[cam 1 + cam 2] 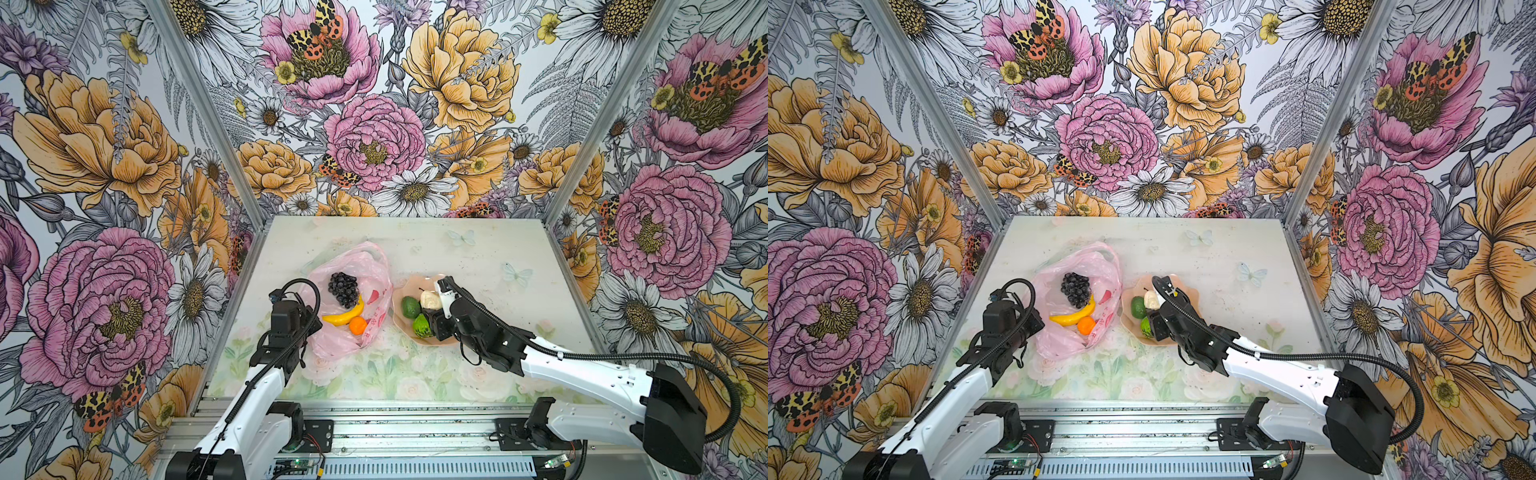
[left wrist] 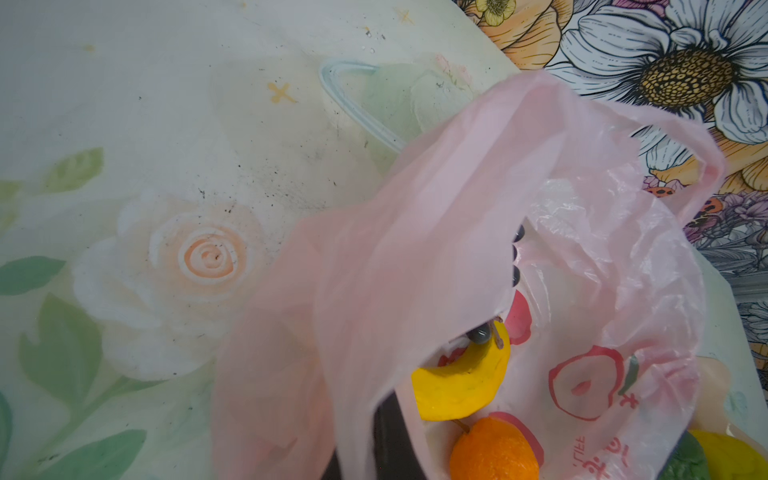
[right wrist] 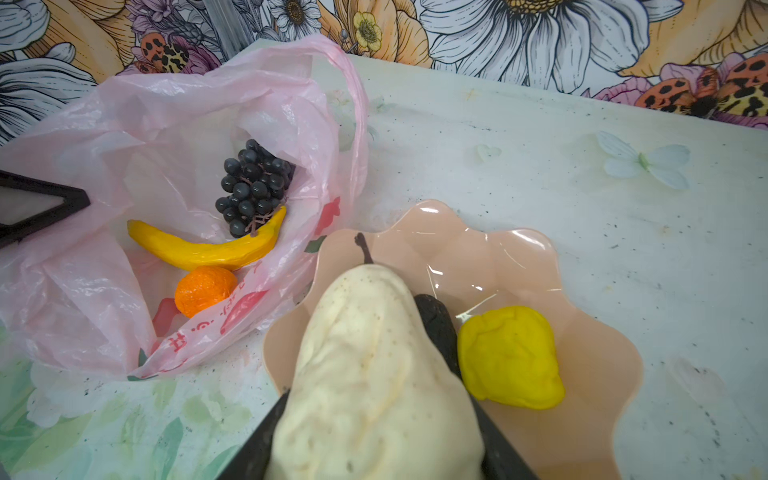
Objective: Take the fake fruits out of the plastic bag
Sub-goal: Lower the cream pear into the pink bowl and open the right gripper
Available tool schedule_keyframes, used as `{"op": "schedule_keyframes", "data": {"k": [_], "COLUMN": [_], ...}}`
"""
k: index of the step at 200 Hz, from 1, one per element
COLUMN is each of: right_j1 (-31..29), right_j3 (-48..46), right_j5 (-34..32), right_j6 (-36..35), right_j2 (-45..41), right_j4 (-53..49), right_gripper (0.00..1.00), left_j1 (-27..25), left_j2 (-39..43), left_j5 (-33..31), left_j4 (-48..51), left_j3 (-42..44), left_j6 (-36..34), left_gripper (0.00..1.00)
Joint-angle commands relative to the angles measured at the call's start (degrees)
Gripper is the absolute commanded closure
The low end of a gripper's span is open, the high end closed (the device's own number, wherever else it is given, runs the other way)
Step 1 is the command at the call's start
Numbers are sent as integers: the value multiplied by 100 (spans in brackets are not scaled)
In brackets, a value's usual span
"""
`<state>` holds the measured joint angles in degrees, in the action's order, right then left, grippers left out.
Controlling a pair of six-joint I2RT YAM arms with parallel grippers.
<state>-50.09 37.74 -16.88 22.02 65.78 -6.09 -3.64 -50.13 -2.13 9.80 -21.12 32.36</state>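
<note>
Floral tabletop (image 1: 478,257), left jaws pinching pink bag (image 1: 357,259), its red print unreadable, right jaws holding cream pear (image 3: 374,374)

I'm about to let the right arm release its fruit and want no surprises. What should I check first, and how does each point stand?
1. Grip: right gripper clamps pear on both sides: ok.
2. Position: pear above bowl: ok.
3. Contact: pear touching bowl floor: cannot tell.
4. Room: bare floor beside lemon: ok.
5. Access: left gripper shut on bag edge, mouth open: ok.
6. Task done: not ok; grapes, banana, orange in bag.
</note>
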Motion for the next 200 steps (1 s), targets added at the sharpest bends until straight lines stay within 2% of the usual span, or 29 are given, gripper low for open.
{"op": "schedule_keyframes", "data": {"k": [1,73,85,152,200], "right_j1": [110,434,644,711,711], "right_j3": [-436,-1189,-1267,-1391,-1417], "right_j5": [-256,-136,-56,80,76], "right_j6": [238,150,101,-135,-137], "right_j2": [-276,-18,39,476,737], "right_j4": [524,1405,1566,2068,2205], "right_gripper": [56,57,56,55,51], "left_j1": [-6,-7,-7,-18,-23], "left_j2": [-23,-6,-12,-41,-58], "left_j5": [-64,-86,-92,-101,-103], "left_j4": [-66,-33,-49,-49,-33], "left_j3": [-62,-63,-63,-77,-85], "left_j6": [-117,-116,-116,-116,-111], "left_gripper": [100,100,100,100,100]}}
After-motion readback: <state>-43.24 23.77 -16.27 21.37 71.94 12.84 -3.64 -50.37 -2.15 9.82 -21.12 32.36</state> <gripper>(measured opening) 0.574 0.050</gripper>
